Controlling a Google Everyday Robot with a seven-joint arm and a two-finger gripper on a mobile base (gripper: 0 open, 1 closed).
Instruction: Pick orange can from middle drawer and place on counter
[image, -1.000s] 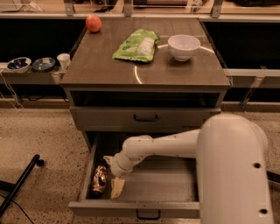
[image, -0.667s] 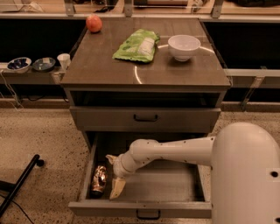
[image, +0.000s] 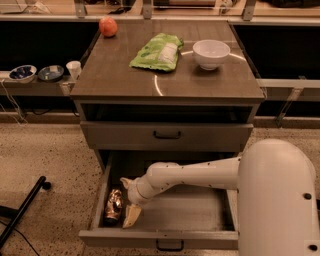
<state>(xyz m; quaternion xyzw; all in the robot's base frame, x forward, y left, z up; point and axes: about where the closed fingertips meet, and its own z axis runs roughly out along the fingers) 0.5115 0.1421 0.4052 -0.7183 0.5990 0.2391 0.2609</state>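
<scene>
The orange can (image: 114, 204) lies on its side at the left end of the open middle drawer (image: 195, 212), close to the left wall. My gripper (image: 128, 200) is down inside the drawer just right of the can. It is open, with one pale finger (image: 131, 216) near the drawer front and the other (image: 125, 183) farther back. The can sits at the mouth of the jaws and is not gripped. The counter (image: 115, 75) is the dark top above, with a pale curved ring mark.
On the counter are a red-orange fruit (image: 108, 26), a green bag (image: 157, 51) and a white bowl (image: 211, 53). A closed drawer front (image: 167, 135) sits above the open one. Small bowls and a cup (image: 74, 69) stand on a low shelf at left. A black leg (image: 22, 210) crosses the floor.
The gripper stays beside the can in the drawer with hardly any shift. The big white arm body has moved a little to the right.
</scene>
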